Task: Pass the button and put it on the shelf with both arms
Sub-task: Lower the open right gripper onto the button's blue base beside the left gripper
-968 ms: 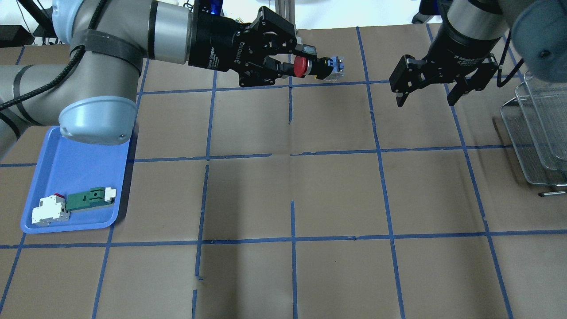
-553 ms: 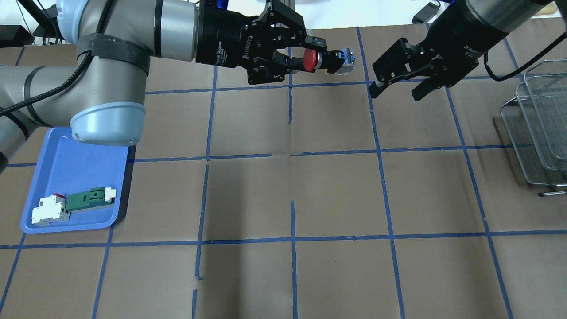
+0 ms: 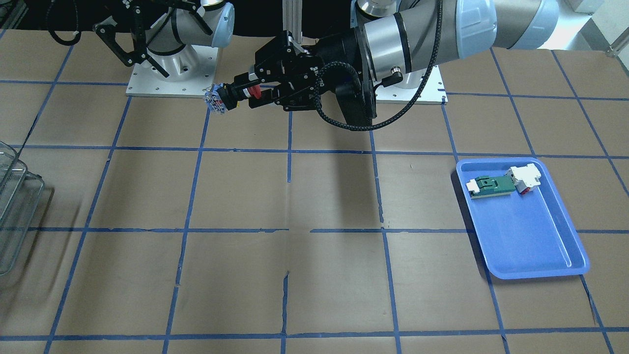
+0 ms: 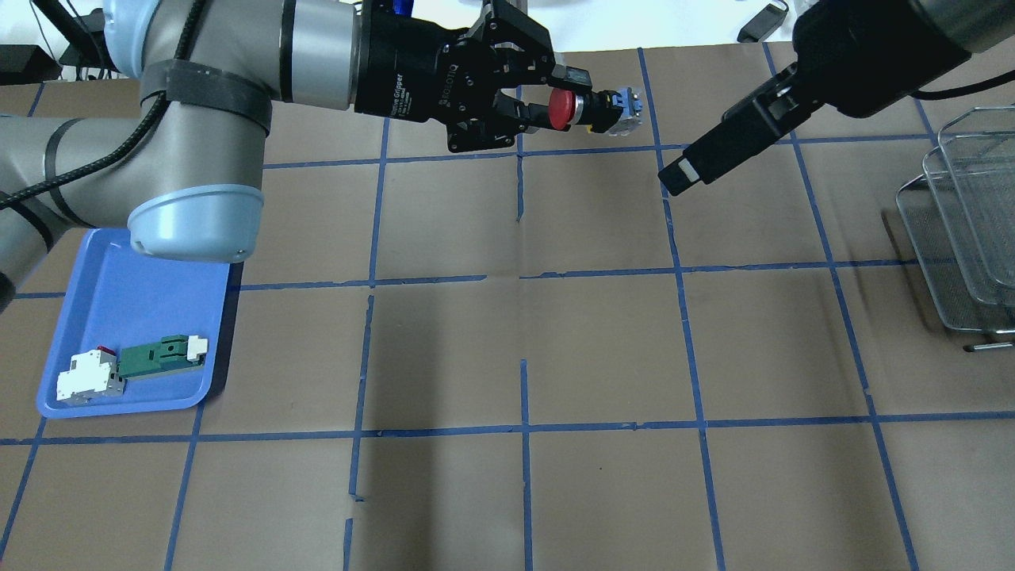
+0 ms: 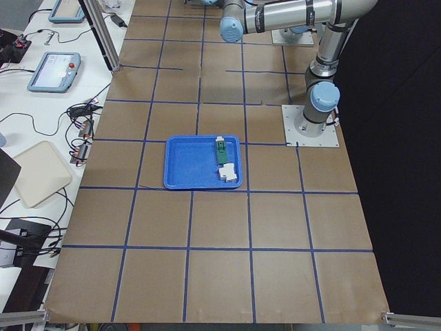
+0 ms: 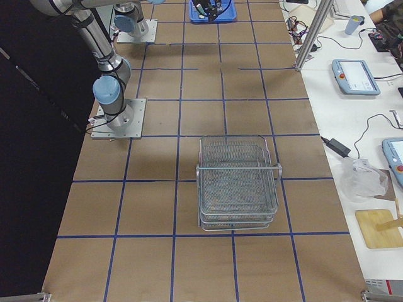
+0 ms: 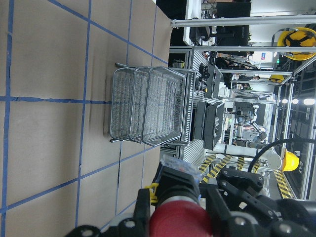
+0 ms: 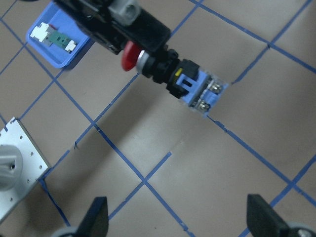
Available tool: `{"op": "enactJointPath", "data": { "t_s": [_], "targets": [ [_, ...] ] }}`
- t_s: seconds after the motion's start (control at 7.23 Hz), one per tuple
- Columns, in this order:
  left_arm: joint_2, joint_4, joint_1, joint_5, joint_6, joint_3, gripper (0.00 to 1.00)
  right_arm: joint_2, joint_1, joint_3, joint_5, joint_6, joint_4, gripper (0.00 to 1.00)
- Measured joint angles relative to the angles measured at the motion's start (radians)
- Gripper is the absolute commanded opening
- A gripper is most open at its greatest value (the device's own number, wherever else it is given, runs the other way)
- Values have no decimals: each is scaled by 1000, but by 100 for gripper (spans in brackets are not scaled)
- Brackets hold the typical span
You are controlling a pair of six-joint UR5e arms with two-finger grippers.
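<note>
The left hand (image 4: 559, 101) is clenched on the button (image 4: 596, 111). It grips the red-head end and holds the button sideways above the bench (image 4: 603, 341), well apart from the shelf (image 4: 947, 270), with the bluish terminal base pointing toward the shelf. The right hand (image 8: 180, 219) is between the button and the shelf, its fingers spread wide and empty. The button's base lies ahead of them, not yet between them. The pickup looks done and the pass seems close. Left to do: the right hand's grip, the left hand's release, and the placing on the shelf.
</note>
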Motion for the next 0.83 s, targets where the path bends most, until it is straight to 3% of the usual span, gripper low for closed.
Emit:
{"op": "enactJointPath", "data": {
  "t_s": [0.41, 0.55, 0.83],
  "targets": [
    [13, 1, 0, 5, 0, 1, 0, 12, 12, -4, 34, -562, -55, 100],
    [14, 2, -1, 5, 0, -1, 0, 22, 15, -9, 37, -687, -72, 100],
    [18, 2, -4, 5, -3, -3, 0, 35, 33, -55, 28, -762, -78, 100]
  ]
}}
